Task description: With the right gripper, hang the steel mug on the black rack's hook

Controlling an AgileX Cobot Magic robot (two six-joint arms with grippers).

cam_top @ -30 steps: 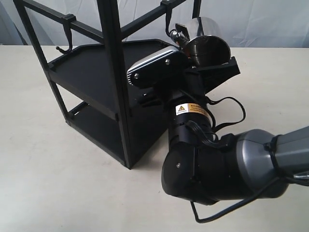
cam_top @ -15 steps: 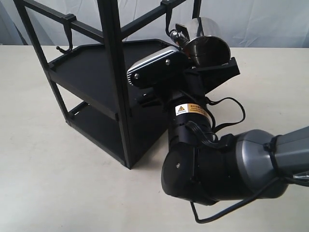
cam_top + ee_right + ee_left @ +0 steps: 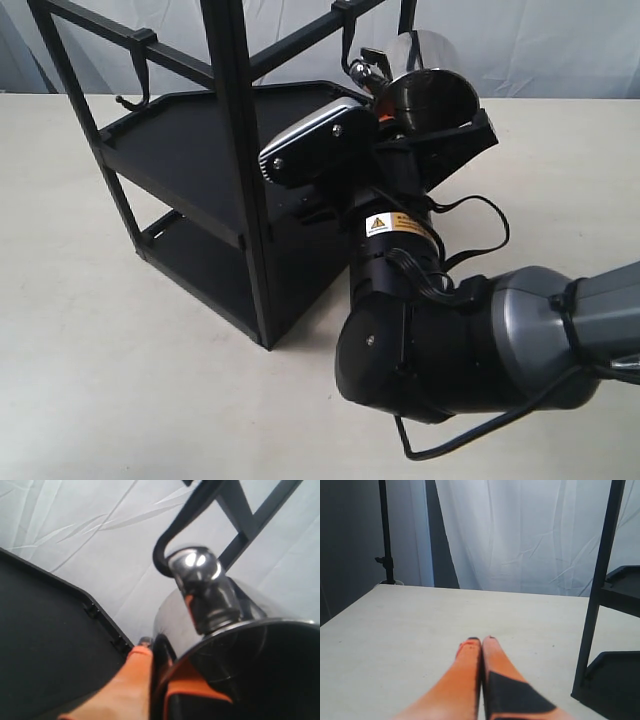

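Note:
My right gripper (image 3: pixel 425 140) is raised beside the black rack (image 3: pixel 235 150), shut on the steel mug (image 3: pixel 427 88). In the right wrist view its orange fingers (image 3: pixel 135 675) clamp the mug's wall (image 3: pixel 250 655), the dark opening facing the camera. The shiny looped handle (image 3: pixel 197 577) sits right against the curled end of the hook (image 3: pixel 162 550) hanging from the top rail. Whether the handle is over the hook I cannot tell. My left gripper (image 3: pixel 481 641) is shut and empty, raised over the table; it is out of the exterior view.
A second hook (image 3: pixel 140 70) hangs on the rack's left top rail. The rack's upper tray (image 3: pixel 190 135) and lower tray (image 3: pixel 200 260) lie left of my right arm. A rack post (image 3: pixel 597 590) stands close to my left gripper. A white curtain backs the beige table (image 3: pixel 90 370).
My right gripper and the mug have hardly moved. The rack and left gripper have not moved.

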